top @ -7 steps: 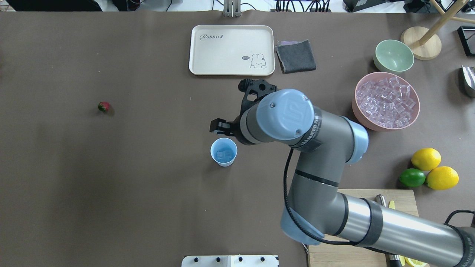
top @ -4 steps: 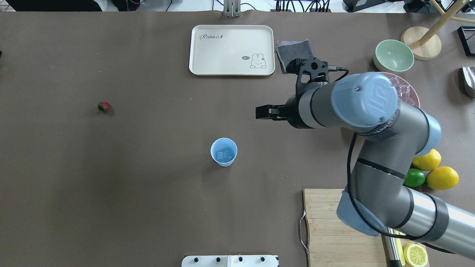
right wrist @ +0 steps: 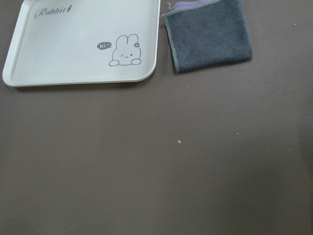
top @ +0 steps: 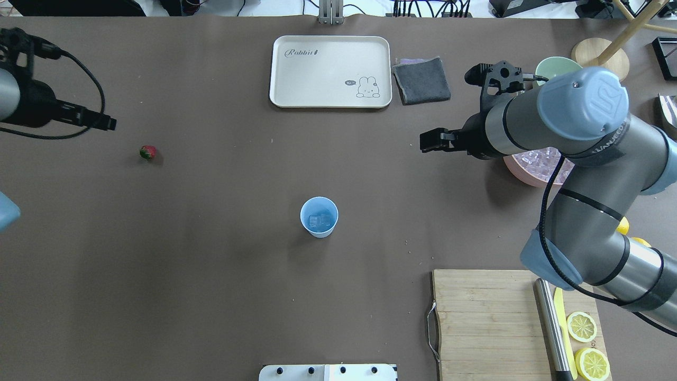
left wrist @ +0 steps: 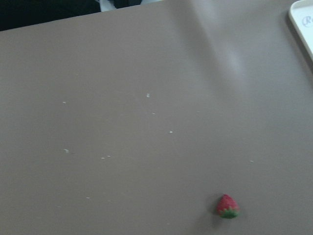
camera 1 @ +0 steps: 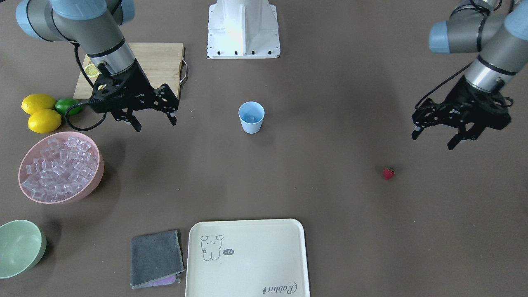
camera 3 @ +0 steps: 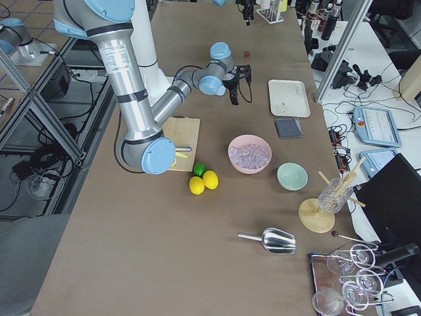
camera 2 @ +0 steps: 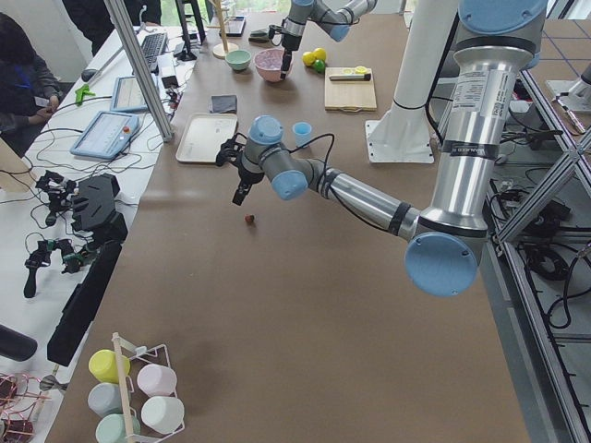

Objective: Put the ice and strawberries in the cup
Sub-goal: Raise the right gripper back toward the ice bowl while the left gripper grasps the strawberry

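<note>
The light blue cup (top: 319, 217) stands upright mid-table with a few ice cubes (top: 321, 220) inside; it also shows in the front view (camera 1: 251, 117). More ice (camera 1: 57, 165) fills the pink bowl (camera 1: 95, 177). The red strawberry (top: 148, 153) lies alone on the table, also in the front view (camera 1: 388, 173) and the left wrist view (left wrist: 227, 206). My left gripper (camera 1: 433, 140) is open and empty, raised above the table, off to the strawberry's outer side. My right gripper (camera 1: 154, 122) is open and empty, raised between the cup and the pink bowl.
A cream rabbit tray (top: 330, 71) and a grey cloth (top: 421, 79) lie at the far edge. A pale green bowl (camera 1: 18, 247), lemons and a lime (camera 1: 68, 106), and a cutting board (top: 476, 317) with a knife and lemon slices are on my right side.
My right arm has swung from beside the cup to the right, toward the pink bowl. My left arm has come into view at the left, near the strawberry. The cup and strawberry have not moved.
</note>
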Controlling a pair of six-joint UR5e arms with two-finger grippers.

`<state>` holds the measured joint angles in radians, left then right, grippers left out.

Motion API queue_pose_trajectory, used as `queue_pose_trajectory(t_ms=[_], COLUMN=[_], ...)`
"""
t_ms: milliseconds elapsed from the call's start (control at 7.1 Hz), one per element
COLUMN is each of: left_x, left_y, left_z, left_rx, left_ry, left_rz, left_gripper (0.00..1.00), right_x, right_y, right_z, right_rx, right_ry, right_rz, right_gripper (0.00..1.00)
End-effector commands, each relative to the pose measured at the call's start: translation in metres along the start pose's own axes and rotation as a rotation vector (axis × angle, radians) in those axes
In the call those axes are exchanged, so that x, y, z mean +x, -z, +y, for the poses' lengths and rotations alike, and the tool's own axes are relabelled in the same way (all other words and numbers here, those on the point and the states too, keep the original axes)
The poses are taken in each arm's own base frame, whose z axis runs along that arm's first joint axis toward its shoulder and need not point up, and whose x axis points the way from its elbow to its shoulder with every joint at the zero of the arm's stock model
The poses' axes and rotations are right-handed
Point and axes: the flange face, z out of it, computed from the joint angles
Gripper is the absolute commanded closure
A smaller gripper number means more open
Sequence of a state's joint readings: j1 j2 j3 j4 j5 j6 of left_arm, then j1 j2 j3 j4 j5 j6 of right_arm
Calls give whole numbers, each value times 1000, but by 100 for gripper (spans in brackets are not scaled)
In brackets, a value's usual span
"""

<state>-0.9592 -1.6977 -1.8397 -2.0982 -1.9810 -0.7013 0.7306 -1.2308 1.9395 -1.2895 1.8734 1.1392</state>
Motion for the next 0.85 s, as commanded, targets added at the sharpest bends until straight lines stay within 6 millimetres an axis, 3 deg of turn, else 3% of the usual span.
queue_pose_trajectory(t_ms=[0,141,423,704], left_x=[43,49,36,32], left_y=[-48,-69,-109,-134], left_z=[37,37,34,27], left_rx=[7,-15,-2,4], left_ry=[-1,-7,-13,-22], left_rz=[-68,-74,-60,-52], left_gripper=[2,2,2,2], right_x=[25,34,42,44], right_y=[8,4,-1,-4], right_z=[-12,-11,-10,-11], right_rx=[33,36,27,26], right_ry=[-25,-28,-29,-21], right_rz=[-14,-8,6,10], right_gripper=[0,0,0,0])
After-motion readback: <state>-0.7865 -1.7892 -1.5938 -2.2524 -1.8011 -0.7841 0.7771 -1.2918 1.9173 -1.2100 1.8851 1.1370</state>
